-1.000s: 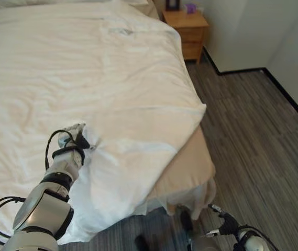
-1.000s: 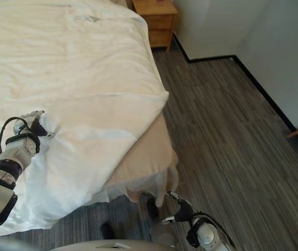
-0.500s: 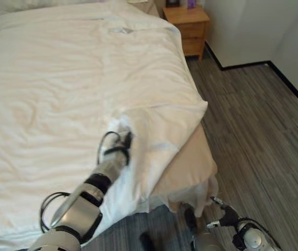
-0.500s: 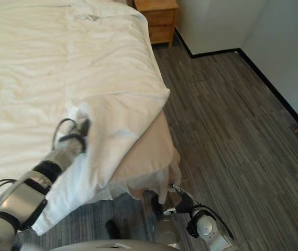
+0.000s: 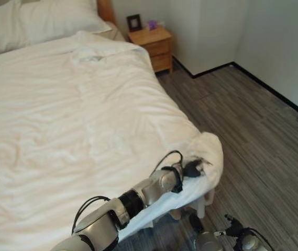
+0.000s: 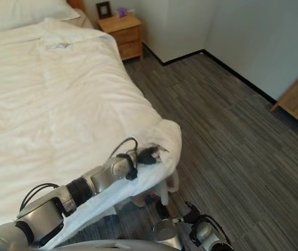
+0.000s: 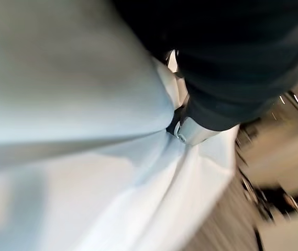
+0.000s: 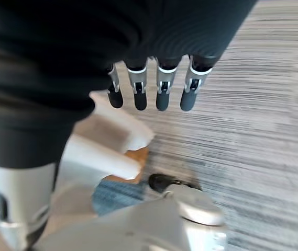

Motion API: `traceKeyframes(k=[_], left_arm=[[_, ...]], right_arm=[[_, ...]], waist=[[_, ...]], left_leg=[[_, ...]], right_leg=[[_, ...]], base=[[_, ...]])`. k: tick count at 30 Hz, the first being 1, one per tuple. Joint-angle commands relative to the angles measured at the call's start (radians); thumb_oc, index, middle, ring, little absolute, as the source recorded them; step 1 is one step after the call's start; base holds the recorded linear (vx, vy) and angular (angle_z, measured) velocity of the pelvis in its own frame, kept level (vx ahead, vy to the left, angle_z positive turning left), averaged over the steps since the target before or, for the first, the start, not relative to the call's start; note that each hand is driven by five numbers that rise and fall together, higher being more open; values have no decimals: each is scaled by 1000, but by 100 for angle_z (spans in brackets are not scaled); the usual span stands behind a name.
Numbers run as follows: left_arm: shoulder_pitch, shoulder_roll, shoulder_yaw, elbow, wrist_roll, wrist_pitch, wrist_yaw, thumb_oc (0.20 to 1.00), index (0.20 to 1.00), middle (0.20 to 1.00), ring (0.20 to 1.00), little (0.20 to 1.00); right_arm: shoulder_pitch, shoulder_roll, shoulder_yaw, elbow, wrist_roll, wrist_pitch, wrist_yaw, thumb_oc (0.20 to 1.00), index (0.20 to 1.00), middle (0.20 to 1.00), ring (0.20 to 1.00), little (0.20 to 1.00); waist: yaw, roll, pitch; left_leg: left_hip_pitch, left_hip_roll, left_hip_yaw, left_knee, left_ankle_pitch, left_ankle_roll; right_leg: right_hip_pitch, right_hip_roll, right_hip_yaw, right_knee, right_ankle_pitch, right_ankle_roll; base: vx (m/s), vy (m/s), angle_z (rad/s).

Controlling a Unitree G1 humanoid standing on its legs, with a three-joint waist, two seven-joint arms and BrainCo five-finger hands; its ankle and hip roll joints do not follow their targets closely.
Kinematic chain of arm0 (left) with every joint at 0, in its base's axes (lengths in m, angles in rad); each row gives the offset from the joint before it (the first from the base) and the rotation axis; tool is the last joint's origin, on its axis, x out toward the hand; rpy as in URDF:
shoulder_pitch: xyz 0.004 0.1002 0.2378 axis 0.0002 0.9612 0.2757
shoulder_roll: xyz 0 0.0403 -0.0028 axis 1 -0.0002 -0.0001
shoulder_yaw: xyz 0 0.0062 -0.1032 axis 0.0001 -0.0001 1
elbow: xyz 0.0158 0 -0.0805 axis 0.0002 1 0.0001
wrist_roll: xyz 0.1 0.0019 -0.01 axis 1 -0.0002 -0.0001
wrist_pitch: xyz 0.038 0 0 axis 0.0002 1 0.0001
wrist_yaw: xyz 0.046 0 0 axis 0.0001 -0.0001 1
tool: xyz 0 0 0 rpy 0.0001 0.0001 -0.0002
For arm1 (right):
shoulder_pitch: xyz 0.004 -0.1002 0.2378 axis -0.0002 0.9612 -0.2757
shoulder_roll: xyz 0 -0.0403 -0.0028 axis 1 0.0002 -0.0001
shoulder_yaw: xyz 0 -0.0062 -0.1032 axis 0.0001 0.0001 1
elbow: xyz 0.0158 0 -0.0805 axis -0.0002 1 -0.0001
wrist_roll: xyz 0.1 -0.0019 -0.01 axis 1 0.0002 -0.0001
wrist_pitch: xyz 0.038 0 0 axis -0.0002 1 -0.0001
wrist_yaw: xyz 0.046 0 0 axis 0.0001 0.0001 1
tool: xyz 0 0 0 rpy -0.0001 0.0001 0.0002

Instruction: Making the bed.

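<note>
Bed (image 5: 12,230): wide, standing along a grey striped floor (image 5: 253,120).

White duvet (image 5: 75,125): spread over nearly the whole bed, lightly creased, with a small rumpled fold near the head end. Its foot-end corner on the robot's right is bunched into a rounded lump that hangs over the corner of the bed.

Left hand (image 5: 191,169): at that bunched corner, arm stretched across the foot edge of the bed. Its fingers are curled into the cloth and grip the duvet corner; in the left wrist view white fabric runs taut from under the dark cover.

Right hand (image 8: 149,91): low, off the bed, above the floor near the foot corner. Fingers hang straight and relaxed in a row, holding nothing.

Pillows (image 5: 33,23): 2, white, at the head edge of the bed.

Nightstand (image 5: 151,44): wooden, beside the head corner of the bed, against the wall, carrying a small dark picture frame (image 5: 134,22) and a small purple object (image 5: 152,24).
</note>
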Motion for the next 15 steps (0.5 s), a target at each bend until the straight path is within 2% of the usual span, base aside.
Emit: traceKeyframes(k=[1,4,5,6,7,11,15], left_arm=[[29,-182,48,-7,-164,-96,-55,200,200,200,200,200],[67,-200,5,21,-195,-92,-98,200,200,200,200,200],[96,-209,-45,34,-226,-84,-152,501,501,501,501,501],[101,-209,-60,39,-228,-83,-168,937,937,937,937,937],[112,-210,-71,44,-239,-79,-180,1000,1000,1000,1000,1000],[139,-197,-103,24,-275,-74,-233,1000,1000,1000,1000,1000],[171,-172,-114,-47,-382,-46,-294,1000,1000,1000,1000,1000]], right_arm=[[60,-40,28,143,-7,31,-22,1000,1000,1000,1000,1000],[51,-50,3,194,10,41,-30,1000,1000,1000,1000,1000],[45,-68,-20,229,25,48,-31,1000,1000,1000,1000,1000],[41,-76,-33,245,35,51,-32,1000,1000,1000,1000,1000],[38,-81,-42,257,40,54,-38,1000,1000,1000,1000,1000],[47,-97,-61,287,41,60,-44,1000,1000,1000,1000,1000],[72,-114,-75,298,27,71,-49,1000,1000,1000,1000,1000]], waist=[[-47,50,-29],[-55,54,-24],[-70,56,-13],[-74,56,-6],[-77,56,-1],[-79,52,4],[-66,40,11]], left_leg=[[24,41,-126,13,-28,20],[38,33,-117,17,-34,27],[45,28,-116,28,-39,32],[43,27,-116,40,-45,33],[39,27,-117,51,-52,35],[18,25,-132,74,-61,37],[6,25,-167,86,-59,38]], right_leg=[[6,-18,27,21,82,41],[12,-16,44,24,79,39],[14,-15,56,27,78,38],[15,-14,61,28,75,36],[14,-14,64,30,72,35],[11,-18,55,46,65,34],[19,-25,22,82,41,27]], base=[[20,8,-41],[8,8,-30],[-49,21,-19],[-78,29,-14],[-62,15,-11],[-58,9,-4],[-46,2,13]])
